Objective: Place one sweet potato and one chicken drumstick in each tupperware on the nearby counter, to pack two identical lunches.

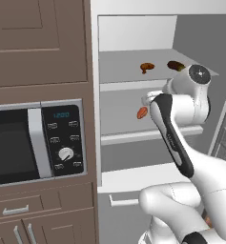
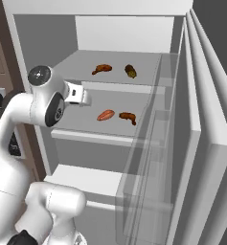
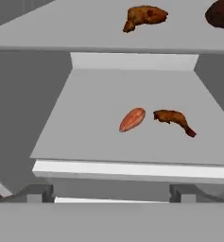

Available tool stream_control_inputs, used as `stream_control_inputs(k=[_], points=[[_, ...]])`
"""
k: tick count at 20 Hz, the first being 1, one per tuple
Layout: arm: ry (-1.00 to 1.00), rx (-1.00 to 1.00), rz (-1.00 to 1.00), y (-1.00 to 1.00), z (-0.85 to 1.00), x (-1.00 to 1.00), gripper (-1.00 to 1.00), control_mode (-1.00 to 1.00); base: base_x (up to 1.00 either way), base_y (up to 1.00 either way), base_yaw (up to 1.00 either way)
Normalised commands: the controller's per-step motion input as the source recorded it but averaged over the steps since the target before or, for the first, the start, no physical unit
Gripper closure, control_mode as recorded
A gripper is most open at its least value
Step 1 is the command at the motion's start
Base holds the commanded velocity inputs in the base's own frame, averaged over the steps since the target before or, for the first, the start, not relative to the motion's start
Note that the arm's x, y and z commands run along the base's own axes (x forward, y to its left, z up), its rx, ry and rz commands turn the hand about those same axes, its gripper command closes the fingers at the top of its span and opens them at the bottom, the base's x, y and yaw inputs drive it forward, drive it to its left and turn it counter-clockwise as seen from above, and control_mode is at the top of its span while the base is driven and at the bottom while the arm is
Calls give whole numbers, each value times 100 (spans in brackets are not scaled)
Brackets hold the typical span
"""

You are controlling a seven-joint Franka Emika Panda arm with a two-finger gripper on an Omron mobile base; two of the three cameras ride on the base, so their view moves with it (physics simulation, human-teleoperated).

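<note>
Gripper (image 3: pixel 111 194) is held wide open, empty; drumstick (image 3: pixel 174 121) ahead and slightly right is judged light, firm, best pinched across its thick end.

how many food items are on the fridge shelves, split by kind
chicken drumsticks: 2, one on the upper shelf and one on the middle shelf
sweet potatoes: 1, a dark one on the upper shelf
salmon fillets: 1, an orange one on the middle shelf
total: 4
</note>
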Motion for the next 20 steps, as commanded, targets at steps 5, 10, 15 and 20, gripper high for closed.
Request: stream_control_inputs(k=[5,10,15,20], points=[[-11,0,-12,-10,57,4,-100,-100,0,0,0],[0,2,-16,-13,62,37,-100,-100,0,0,0],[1,8,-12,-6,39,43,-100,-100,0,0,0],[2,10,-1,-6,1,47,-100,-100,0,0,0]])
